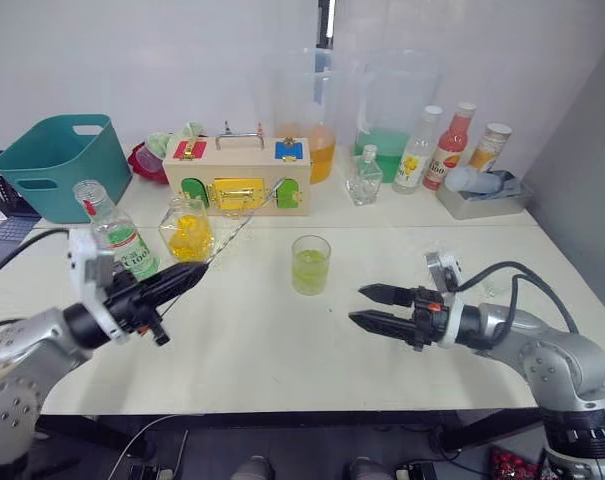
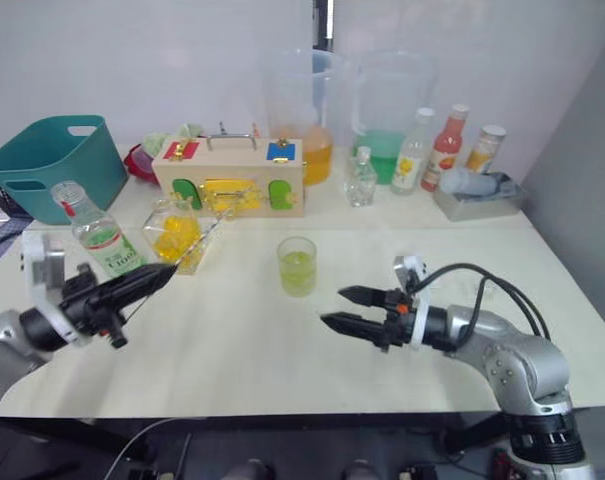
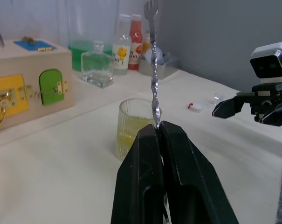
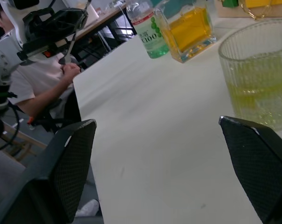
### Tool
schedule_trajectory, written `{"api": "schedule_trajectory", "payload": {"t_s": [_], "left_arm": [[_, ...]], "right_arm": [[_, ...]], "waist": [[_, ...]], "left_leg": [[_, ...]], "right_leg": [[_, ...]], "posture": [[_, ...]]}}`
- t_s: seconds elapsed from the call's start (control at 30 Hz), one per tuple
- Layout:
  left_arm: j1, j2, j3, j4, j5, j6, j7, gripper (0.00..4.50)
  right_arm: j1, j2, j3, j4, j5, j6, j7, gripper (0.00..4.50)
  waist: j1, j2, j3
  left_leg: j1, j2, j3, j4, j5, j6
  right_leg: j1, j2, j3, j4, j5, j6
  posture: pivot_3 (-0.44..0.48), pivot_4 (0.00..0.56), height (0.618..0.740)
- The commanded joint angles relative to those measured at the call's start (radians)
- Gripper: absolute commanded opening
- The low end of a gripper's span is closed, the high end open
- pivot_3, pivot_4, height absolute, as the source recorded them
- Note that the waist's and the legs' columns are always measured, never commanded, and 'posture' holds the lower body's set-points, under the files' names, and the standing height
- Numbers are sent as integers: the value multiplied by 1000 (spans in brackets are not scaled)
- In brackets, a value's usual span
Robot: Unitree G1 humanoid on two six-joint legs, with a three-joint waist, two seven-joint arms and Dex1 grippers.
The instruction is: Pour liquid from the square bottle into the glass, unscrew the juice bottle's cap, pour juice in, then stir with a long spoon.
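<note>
My left gripper [image 1: 200,270] is shut on the long spoon [image 1: 244,222], low on its twisted shaft. The shaft slants up and right, and its forked end is over the table left of the glass [image 1: 310,264]. The ribbed glass stands mid-table, over half full of yellow-green liquid. Behind my left gripper are the square bottle [image 1: 187,233] with yellow liquid and the juice bottle [image 1: 119,235], its neck bare. The cap [image 3: 195,107] lies on the table to the right. My right gripper [image 1: 359,305] hovers open right of the glass, pointing at it.
A wooden latch box [image 1: 238,178] stands behind the glass, a teal basket [image 1: 57,165] at the back left. Two pitchers [image 1: 382,120], a small clear bottle [image 1: 363,178], other bottles and a grey tray [image 1: 482,200] line the back right. A seated person [image 4: 33,79] is beyond the table's left edge.
</note>
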State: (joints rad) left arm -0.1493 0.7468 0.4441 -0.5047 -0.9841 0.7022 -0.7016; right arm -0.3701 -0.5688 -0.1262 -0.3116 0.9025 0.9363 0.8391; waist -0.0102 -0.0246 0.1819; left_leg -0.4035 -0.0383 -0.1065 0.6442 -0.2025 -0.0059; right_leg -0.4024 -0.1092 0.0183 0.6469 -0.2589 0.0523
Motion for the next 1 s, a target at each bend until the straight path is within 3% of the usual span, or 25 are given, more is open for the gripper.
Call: {"api": "schedule_trajectory", "payload": {"t_s": [0.03,0.17,0.33,0.47,0.63,1.0], "left_arm": [[-69,-25,-60,-54,-9,-1,68,22],[-95,-47,-121,-84,5,-4,104,22],[-4,-32,-28,-25,8,-25,93,22],[129,-1,9,33,113,-73,43,22],[263,-41,-60,98,284,-186,24,22],[383,-62,-159,265,527,-429,-86,22]], "right_arm": [[-52,53,-38,-8,69,41,-108,4500],[-87,100,-57,-25,122,67,-192,4500],[-48,42,-78,-34,131,75,-174,4500],[-14,-22,-76,-24,108,57,-129,4500],[-4,-57,-59,-16,75,31,-96,4500],[-1,-80,-62,9,27,-10,-66,4500]], "waist": [[-2,0,0],[-6,0,0],[-5,0,0],[-6,0,0],[-3,0,0],[-1,0,0]], "left_leg": [[0,0,0,0,0,0],[0,0,1,-1,0,0],[0,0,1,-1,0,0],[0,1,2,-1,0,0],[0,1,3,-1,0,0],[-1,1,3,-1,0,0]], "right_leg": [[-1,0,1,0,0,0],[-2,1,1,1,0,0],[-3,1,2,1,0,0],[-2,1,2,1,0,-1],[-2,1,2,0,0,-1],[-2,1,2,-1,0,-1]], "posture": [[0,150,740],[0,150,740],[0,150,740],[0,150,740],[0,150,740],[0,150,740]]}}
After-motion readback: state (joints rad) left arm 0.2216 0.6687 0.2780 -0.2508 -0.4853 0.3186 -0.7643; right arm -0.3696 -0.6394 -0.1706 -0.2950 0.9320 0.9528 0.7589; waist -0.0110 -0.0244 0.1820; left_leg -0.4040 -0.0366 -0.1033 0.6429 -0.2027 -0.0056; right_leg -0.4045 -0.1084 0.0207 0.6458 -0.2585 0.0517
